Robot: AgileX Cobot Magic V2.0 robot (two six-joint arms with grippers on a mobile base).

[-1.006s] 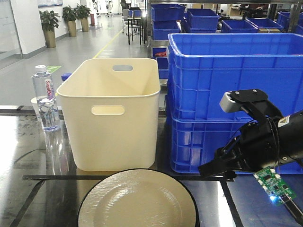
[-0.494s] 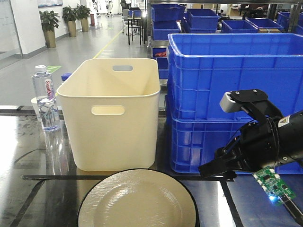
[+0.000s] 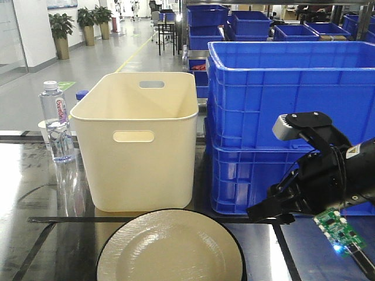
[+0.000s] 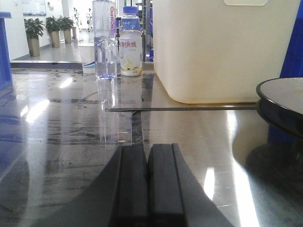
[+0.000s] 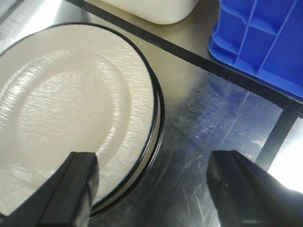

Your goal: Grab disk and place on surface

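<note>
While the right gripper [image 5: 151,187] hangs above the table with its jaws spread wide, the disk [image 3: 170,246] sits at the near edge of the surface [image 3: 44,199], just in front of the cream tub [image 3: 137,140]. In the right wrist view one finger [image 5: 71,189] hovers over the plate's face and the other stands out over bare tabletop, so the black rim on that side lies between them, untouched.

This looks like a glazed, rigid plate: stiff, smooth, likely slippery under hard pads and liable to chip if it knocks the table. Its shallow lip is the only real handle, so my read is a pinch across the rim, one finger inside and one under the edge. That same view shows a second dark edge under the rim, and I can't tell whether that is another plate beneath or a reflection in the glossy top.

Over on the left, the left gripper [image 4: 147,184] is held up above the table, fingers pressed together with nothing between them. The plate's near edge is cut off in the front view. The blue crates [image 3: 281,117] stand behind the right arm.
</note>
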